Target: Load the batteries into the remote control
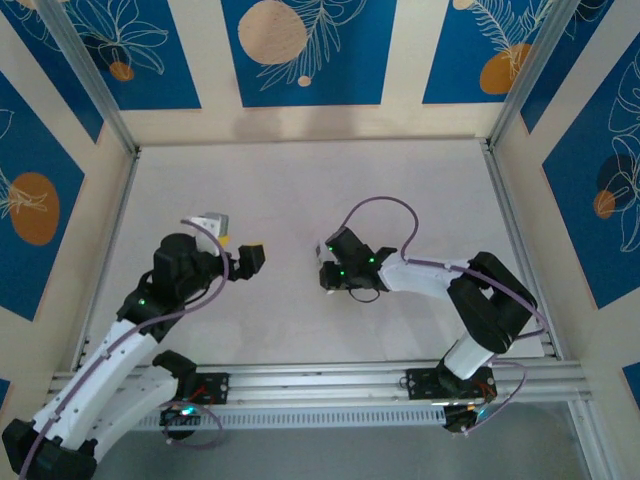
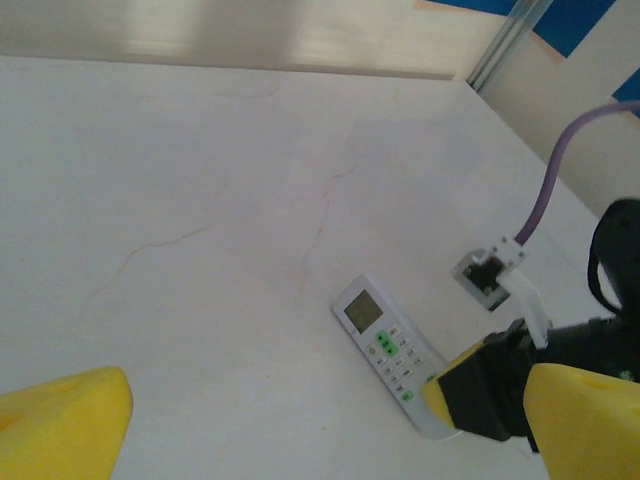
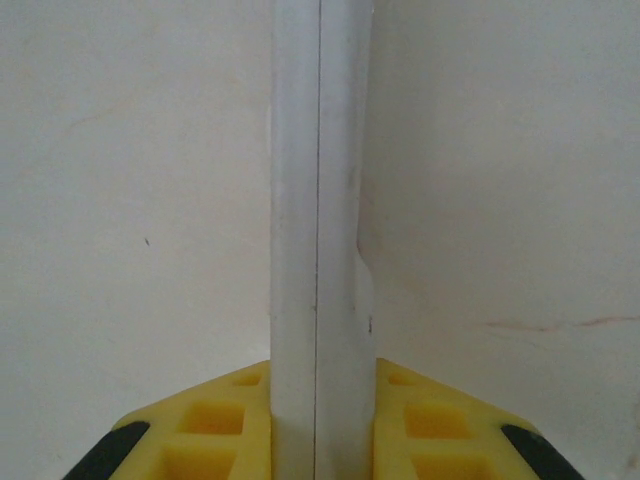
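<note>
Your right fingers (image 3: 320, 385) are clamped on the remote control (image 3: 320, 220). Their yellow pads, moulded with square pockets and tipped in black rubber, press it from both sides. From the right wrist you see the remote edge-on: a slim white plastic slab with a straight seam down its length and a small step in its right-hand outline.

From the left wrist the same remote control (image 2: 385, 345) shows its face. It is a rounded white rectangle with a pale greenish display at the far end, green buttons just below it, then rows of small white keys. Any print on them is too small to read. The right fingers (image 2: 470, 395) grip its near end. You cannot tell whether the body rests on the table (image 2: 200, 200) or hangs just above it.

Your left fingers (image 2: 325, 420) stand wide apart, holding nothing, with a smooth yellow pad in each lower corner.

The table is matte and off-white, crossed by faint hairline veins like marble. A glossy purple cable (image 2: 548, 190) curves down to the right wrist.

From above, the left fingers (image 1: 235, 243) and right fingers (image 1: 328, 272) face each other near mid-table.
</note>
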Action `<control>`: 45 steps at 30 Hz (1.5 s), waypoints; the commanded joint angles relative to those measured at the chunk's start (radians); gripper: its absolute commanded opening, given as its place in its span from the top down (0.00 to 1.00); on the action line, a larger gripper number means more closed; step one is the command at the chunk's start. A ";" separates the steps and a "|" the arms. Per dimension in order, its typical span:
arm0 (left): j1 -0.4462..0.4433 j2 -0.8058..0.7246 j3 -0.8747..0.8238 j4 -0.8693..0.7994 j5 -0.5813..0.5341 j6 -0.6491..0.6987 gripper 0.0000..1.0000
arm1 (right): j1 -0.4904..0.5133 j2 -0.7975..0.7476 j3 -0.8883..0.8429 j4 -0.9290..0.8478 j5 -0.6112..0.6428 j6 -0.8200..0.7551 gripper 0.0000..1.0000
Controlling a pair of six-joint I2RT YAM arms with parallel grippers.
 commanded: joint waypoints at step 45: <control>0.430 0.857 -0.269 1.156 -0.070 0.356 0.00 | -0.766 -0.082 -0.438 0.991 -0.011 -0.610 0.01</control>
